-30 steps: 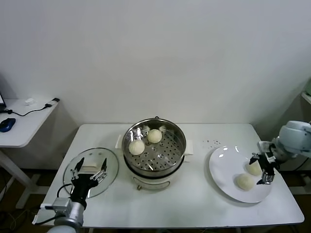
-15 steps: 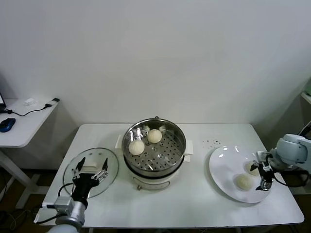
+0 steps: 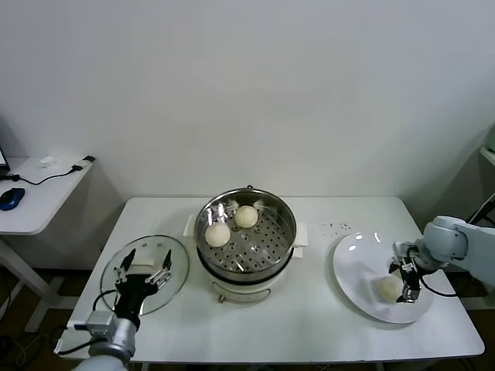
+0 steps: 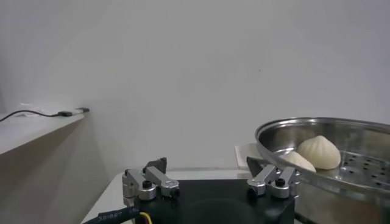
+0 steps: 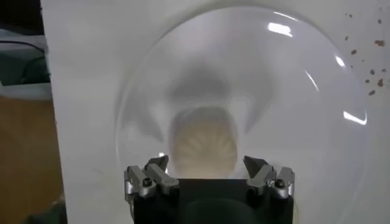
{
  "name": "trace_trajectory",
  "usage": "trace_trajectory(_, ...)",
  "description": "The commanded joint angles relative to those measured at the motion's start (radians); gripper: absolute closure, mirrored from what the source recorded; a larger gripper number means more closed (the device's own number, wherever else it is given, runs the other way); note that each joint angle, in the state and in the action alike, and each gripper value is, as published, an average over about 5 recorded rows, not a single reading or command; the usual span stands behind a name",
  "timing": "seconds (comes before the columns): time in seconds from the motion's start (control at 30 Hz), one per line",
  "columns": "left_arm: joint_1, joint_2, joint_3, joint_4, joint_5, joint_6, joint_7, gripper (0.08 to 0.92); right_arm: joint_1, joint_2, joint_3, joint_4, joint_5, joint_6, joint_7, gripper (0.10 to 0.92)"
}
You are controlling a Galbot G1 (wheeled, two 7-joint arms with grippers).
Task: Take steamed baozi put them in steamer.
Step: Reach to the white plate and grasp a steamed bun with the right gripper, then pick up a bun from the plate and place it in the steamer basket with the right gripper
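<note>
The steamer [image 3: 246, 255] stands mid-table with two baozi [image 3: 217, 234] [image 3: 246, 216] on its perforated tray; they also show in the left wrist view [image 4: 319, 152]. A white plate [image 3: 357, 267] at the right holds another baozi [image 3: 388, 288]. My right gripper [image 3: 407, 277] is low over the plate's right side and hides the fourth baozi in the head view. In the right wrist view the other baozi [image 5: 204, 146] sits on the plate [image 5: 256, 85] between my open right gripper's [image 5: 206, 165] fingertips. My left gripper [image 3: 143, 272] is open and empty above the glass lid.
A round glass lid [image 3: 174, 267] with a white handle lies at the table's left. Dark specks [image 3: 338, 227] dot the table behind the plate. A side desk [image 3: 31, 197] with a mouse and cable stands far left.
My right gripper has dropped and moved left onto the plate, now covering the right-hand baozi. The left arm has not moved.
</note>
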Motion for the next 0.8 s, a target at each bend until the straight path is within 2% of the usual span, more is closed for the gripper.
trace_trajectory(0.03,-0.002,-0.001,0.001,0.000,0.001,0.003,0.000,0.177,-0.064,0.022,0.044,-0.028,-0.004,-0.006,0.001,0.203)
trace_trajectory(0.2,-0.004,0.000,0.000,0.001,0.001,0.005,0.001,0.177,-0.064,0.019,0.042,-0.026,-0.016,-0.010,-0.002,0.216)
trace_trajectory(0.37,-0.004,-0.001,0.002,0.000,0.003,0.006,0.001,0.177,-0.062,0.019,0.046,-0.023,-0.022,-0.013,0.003,0.281)
trace_trajectory(0.47,-0.005,-0.002,0.002,0.000,0.004,0.006,0.000,0.177,-0.045,0.017,0.044,-0.013,-0.020,-0.013,0.001,0.294)
trace_trajectory(0.8,-0.003,-0.002,0.004,-0.009,0.005,0.006,-0.001,0.177,0.239,0.016,-0.069,0.047,0.039,0.040,-0.072,0.299)
